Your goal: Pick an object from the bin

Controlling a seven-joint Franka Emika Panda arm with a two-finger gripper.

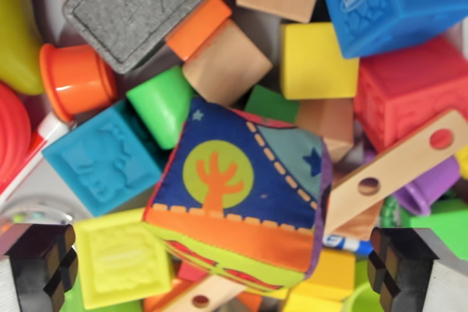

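Observation:
A soft fabric cube (238,191) lies on top of the toy pile in the middle of the wrist view; its blue face shows an orange cactus on a green disc, with an orange band below. My gripper (228,268) hangs open just above it. The left fingertip (51,261) shows at the bottom left and the right fingertip (398,264) at the bottom right. The cube's lower edge sits between them and nothing is held.
Toys crowd the bin: a grey foam block (135,5), an orange cup (77,78), a teal block (106,155), a yellow-green block (121,257), a yellow cube (314,60), a blue block (398,1), a red block (409,89) and a holed wooden strip (398,169).

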